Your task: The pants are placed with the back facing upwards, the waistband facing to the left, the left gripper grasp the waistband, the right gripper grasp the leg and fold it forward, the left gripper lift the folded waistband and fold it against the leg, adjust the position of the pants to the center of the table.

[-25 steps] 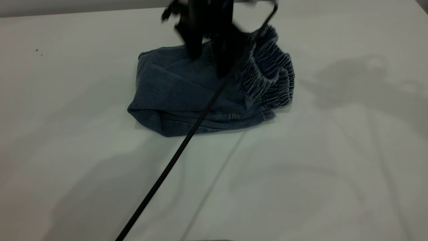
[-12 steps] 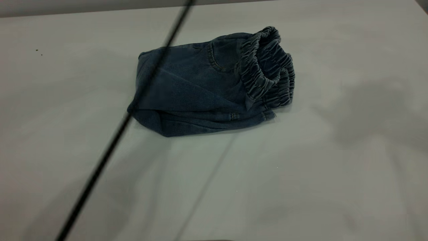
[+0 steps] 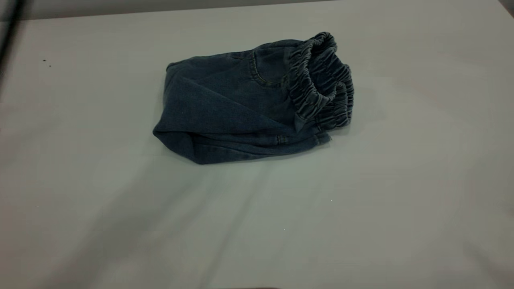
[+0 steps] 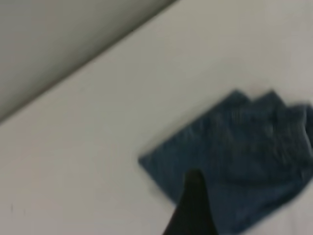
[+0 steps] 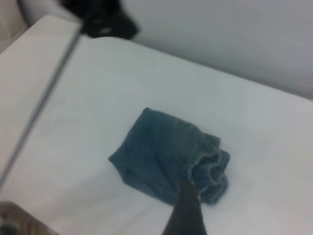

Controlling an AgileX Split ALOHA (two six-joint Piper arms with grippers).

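Observation:
The pants [image 3: 249, 104] lie folded into a compact blue denim bundle a little behind the middle of the table [image 3: 361, 208]. Their gathered elastic waistband [image 3: 321, 86] sits on top at the bundle's right end, and the fold edge is at the left. The leg is tucked inside the bundle and I cannot pick it out. Neither gripper appears in the exterior view. A dark part of my left gripper [image 4: 194, 210] hangs well above the pants [image 4: 234, 156]. In the right wrist view, my right gripper [image 5: 186, 213] is likewise high over the pants [image 5: 161, 152], touching nothing.
The left arm [image 5: 100, 19] shows dark and blurred beyond the table's far corner, with a thin cable [image 5: 44, 103] running from it over the table. A dark blur [image 3: 10, 32] crosses the exterior view's upper left corner. The table's back edge [image 3: 120, 10] is close behind the pants.
The left arm, which stood over the pants a second ago, has lifted away and its black cable has swept off to the left. The pants have not moved.

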